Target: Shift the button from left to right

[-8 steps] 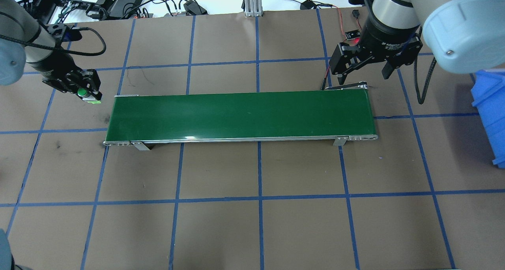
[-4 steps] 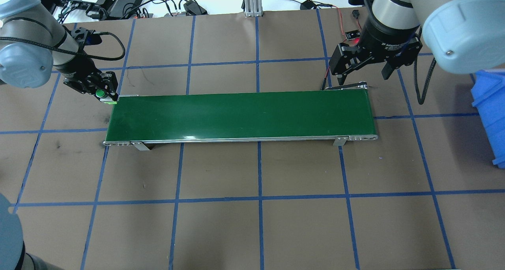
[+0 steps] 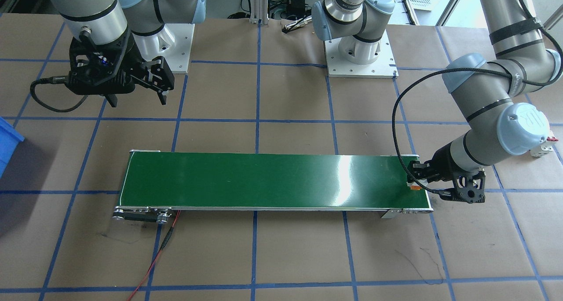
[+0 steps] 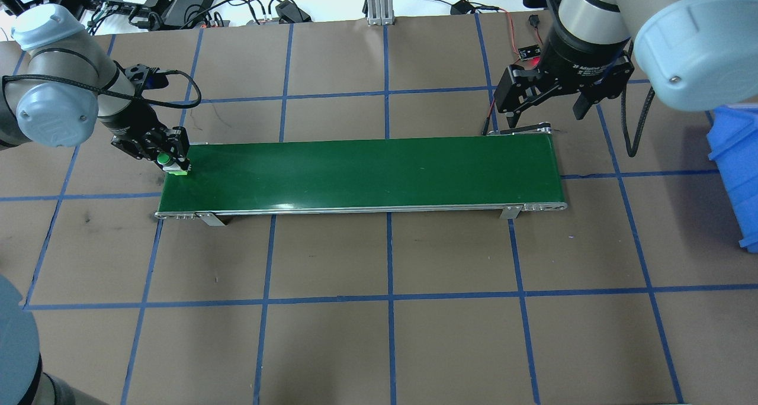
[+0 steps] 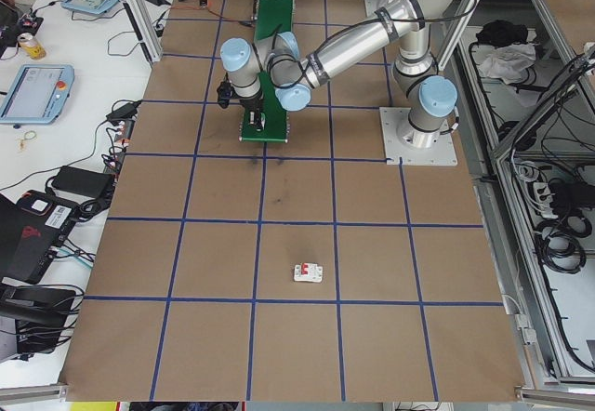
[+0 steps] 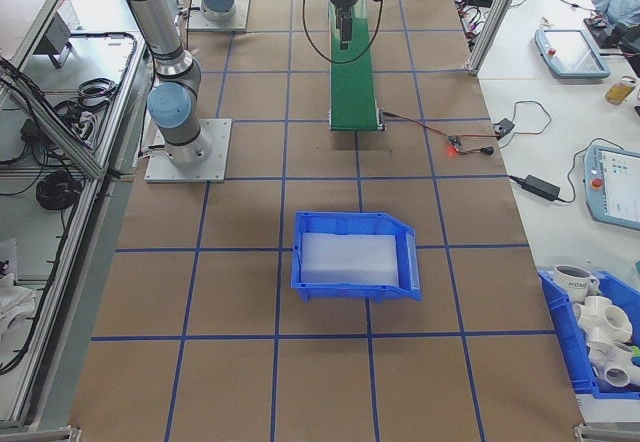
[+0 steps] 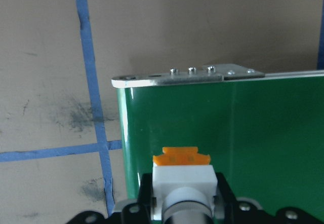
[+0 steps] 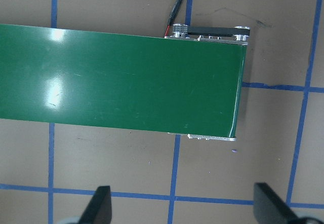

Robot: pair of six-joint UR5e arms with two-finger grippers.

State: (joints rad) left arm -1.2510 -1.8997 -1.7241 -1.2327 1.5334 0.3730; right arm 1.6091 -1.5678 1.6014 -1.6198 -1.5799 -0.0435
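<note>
Button (image 7: 185, 182) cap cut off below

Brown table (image 4: 450, 251) gridded with blue tape, white side benches (image 6: 560, 112) strewn with cables and tablets.

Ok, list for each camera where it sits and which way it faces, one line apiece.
Front-facing: across the table, facing both bases; left gripper at view's right.
Overhead: behind the robot, looking down; button over the conveyor belt.
Exterior left: table's end, near left arm.
Exterior right: opposite end, blue bin nearest.
Left wrist: down past the held button.
Right wrist: down on the belt, right gripper open.
Shared by all: the belt.
</note>
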